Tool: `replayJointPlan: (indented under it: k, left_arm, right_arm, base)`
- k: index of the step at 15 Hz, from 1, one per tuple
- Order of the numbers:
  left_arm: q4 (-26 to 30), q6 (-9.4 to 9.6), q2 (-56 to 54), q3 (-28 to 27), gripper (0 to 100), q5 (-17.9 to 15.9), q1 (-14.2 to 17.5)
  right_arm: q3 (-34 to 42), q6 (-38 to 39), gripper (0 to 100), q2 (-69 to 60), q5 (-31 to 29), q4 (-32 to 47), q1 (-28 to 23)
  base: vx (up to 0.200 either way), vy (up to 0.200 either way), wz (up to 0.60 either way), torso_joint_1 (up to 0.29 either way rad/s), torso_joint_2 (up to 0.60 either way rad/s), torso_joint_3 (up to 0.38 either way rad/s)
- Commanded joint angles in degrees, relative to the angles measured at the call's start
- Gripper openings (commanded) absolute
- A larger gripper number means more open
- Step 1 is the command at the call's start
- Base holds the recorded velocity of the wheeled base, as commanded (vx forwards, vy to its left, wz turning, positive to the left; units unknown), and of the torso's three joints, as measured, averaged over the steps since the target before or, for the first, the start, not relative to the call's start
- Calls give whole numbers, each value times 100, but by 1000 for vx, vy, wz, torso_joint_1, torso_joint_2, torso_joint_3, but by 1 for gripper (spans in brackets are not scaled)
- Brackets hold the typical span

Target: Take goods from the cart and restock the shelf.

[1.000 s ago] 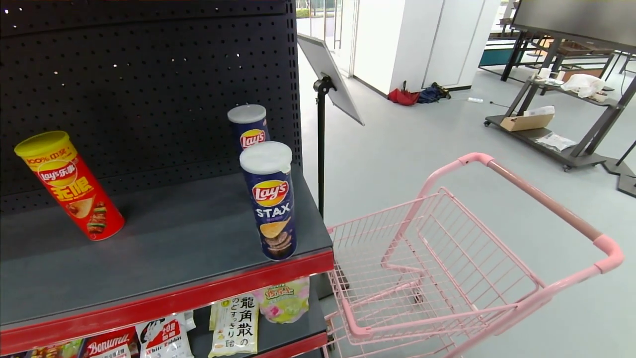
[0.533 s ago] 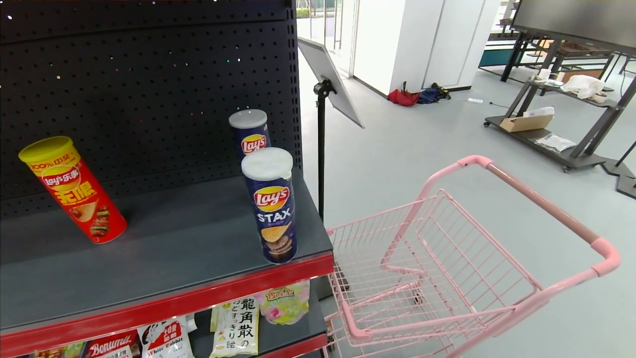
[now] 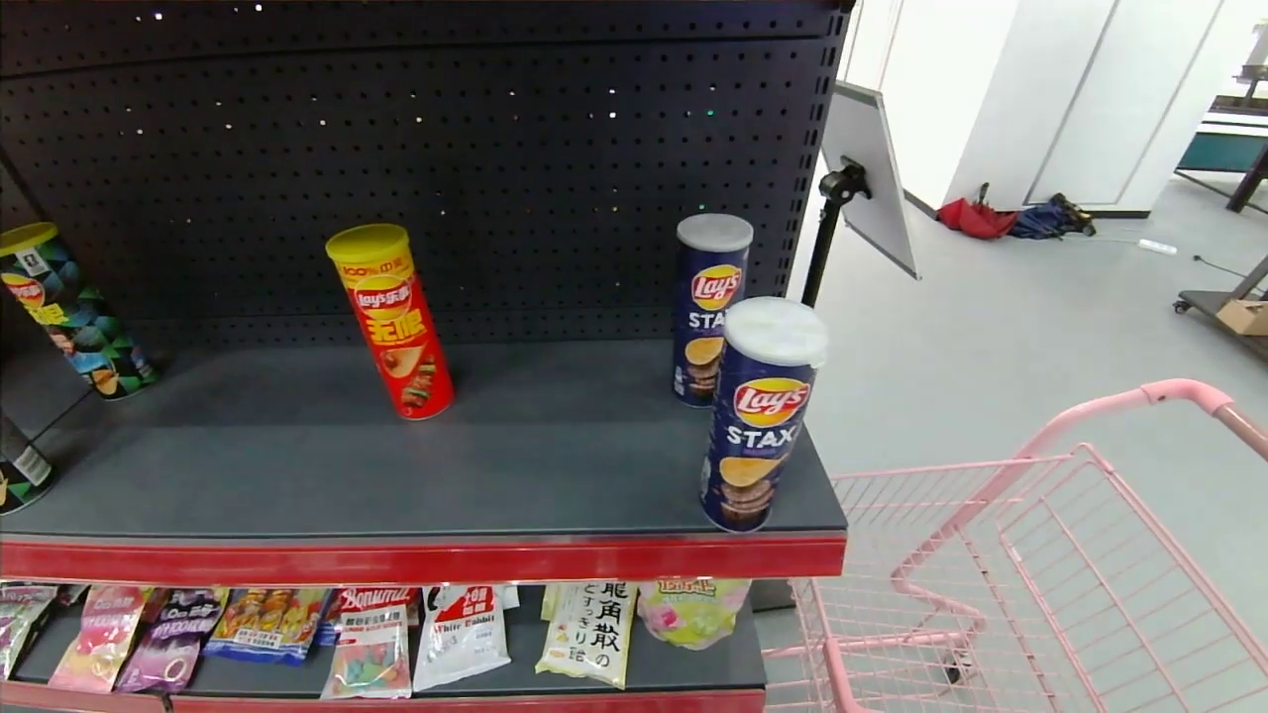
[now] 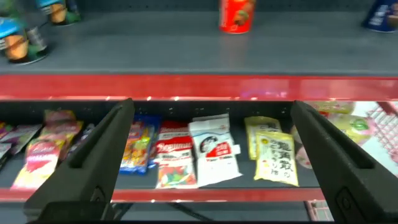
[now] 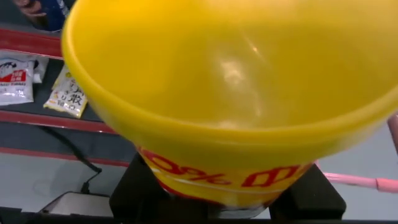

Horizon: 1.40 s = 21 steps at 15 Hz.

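We list one yellow-lidded can, long axis toward the wrist, clasped in our right gripper, shelf left of cart; left gripper spread, empty.

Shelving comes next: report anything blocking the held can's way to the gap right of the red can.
Nothing visible in the gap itself. The front blue can stands at the shelf corner nearest the cart; the held can may need to pass around it.
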Motion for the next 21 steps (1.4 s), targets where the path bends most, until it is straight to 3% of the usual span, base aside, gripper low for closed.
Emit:
replayJointPlan:
  k: [1,5,9,14,21]
  left_arm:
    - [0,-2,9,0,100,2,0]
    - [0,7,0,0,100,2,0]
    - [-9,7,9,0,100,-7,0]
    - [0,7,9,0,100,-7,0]
    - [0,-2,9,0,100,-7,0]
  right_arm:
    - [141,49,0,-227,3,-6,3]
    - [932,216,0,-737,12,-797,30]
    - [1336,243,0,-1378,12,-832,21]
    - [1389,709,0,-1510,100,-885,30]
    - [1407,709,0,-1616,100,-850,30]
  base:
    - [0,0,0,0,0,0]
    - [0,0,0,0,0,0]
    - [0,150,0,1,-3,1]
    - [0,200,0,2,4,5]
    - [0,200,0,3,2,0]
